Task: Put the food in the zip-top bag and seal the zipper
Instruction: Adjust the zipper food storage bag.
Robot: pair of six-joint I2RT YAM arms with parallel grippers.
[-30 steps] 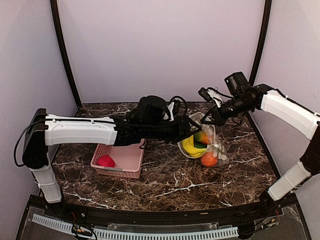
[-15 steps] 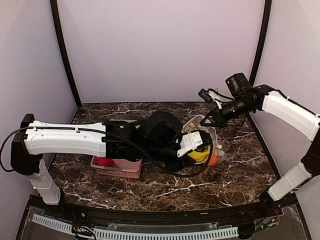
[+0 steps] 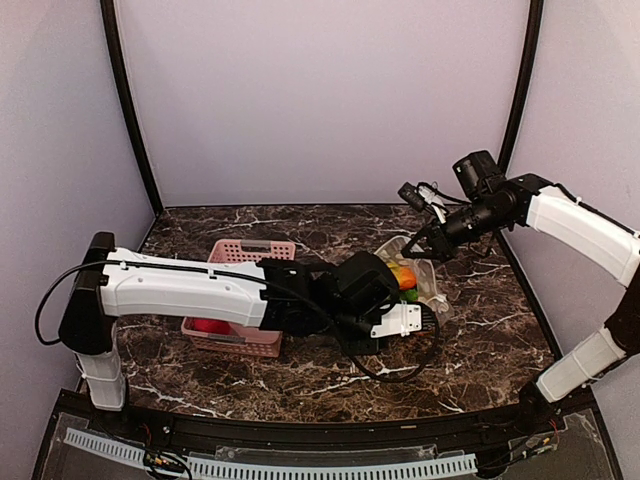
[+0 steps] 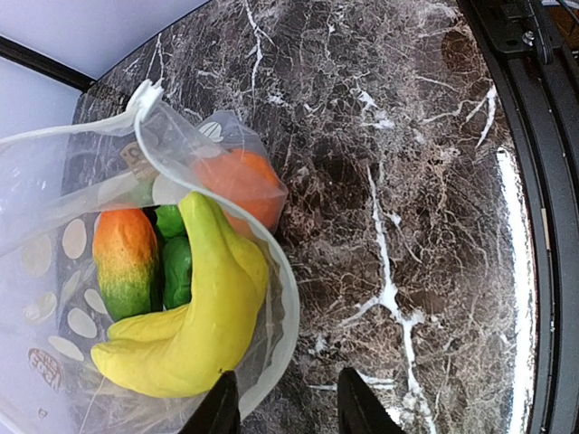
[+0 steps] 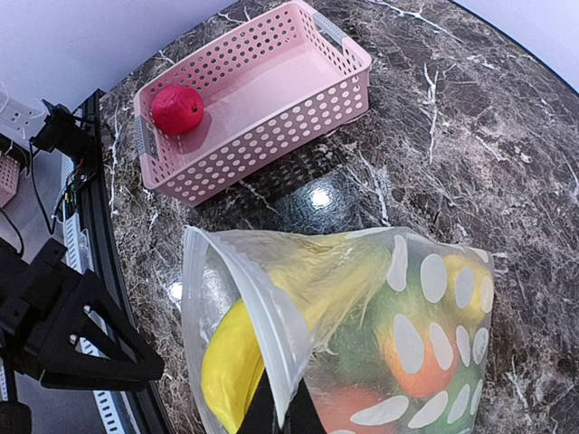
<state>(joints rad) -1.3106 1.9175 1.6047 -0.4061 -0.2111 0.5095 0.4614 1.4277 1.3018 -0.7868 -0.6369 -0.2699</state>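
The polka-dot zip-top bag [image 3: 418, 288] lies right of centre with its mouth open. Inside it are a yellow banana [image 4: 194, 334], an orange [image 4: 240, 181], green pieces [image 4: 174, 262] and an orange-green piece [image 4: 127, 258]. My right gripper [image 3: 428, 243] is shut on the bag's rim [image 5: 271, 334], where the zipper strip runs, and holds it up. My left gripper [image 4: 288, 411] is open and empty, low beside the bag's mouth; it also shows in the top view [image 3: 428, 318]. A magenta-red piece [image 5: 176, 108] lies in the pink basket [image 5: 344, 63].
The pink basket [image 3: 250, 250] stands left of the bag, partly hidden by my left arm [image 3: 190, 290], which stretches across the table in front of it. The table's front rail [image 4: 543, 226] is on the near side of my left gripper.
My left arm has pulled back from the bag's mouth toward the near side and lowered. My right gripper has kept its hold on the rim, almost unmoved.
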